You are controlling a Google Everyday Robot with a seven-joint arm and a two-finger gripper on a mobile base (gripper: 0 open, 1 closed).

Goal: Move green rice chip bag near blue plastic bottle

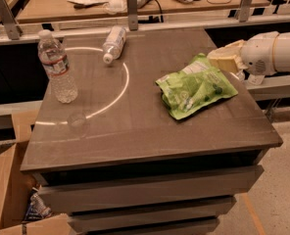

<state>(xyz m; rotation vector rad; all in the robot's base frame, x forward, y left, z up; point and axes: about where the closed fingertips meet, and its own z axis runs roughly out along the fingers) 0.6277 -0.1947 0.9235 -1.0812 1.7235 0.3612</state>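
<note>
The green rice chip bag (196, 88) lies flat on the right half of the dark tabletop (135, 126). The blue plastic bottle (114, 43) lies on its side near the table's far edge, left of centre, cap toward the front. My gripper (217, 58), cream-coloured on a white arm, sits at the bag's far right corner, at the table's right edge. It is next to the bag or just touching its top edge.
A taller clear bottle with a red-and-white label (58, 67) stands upright at the left of the table. A bright ring of light crosses the tabletop. A cardboard box (8, 190) sits on the floor at the left. A cluttered desk with metal posts (131, 1) runs behind.
</note>
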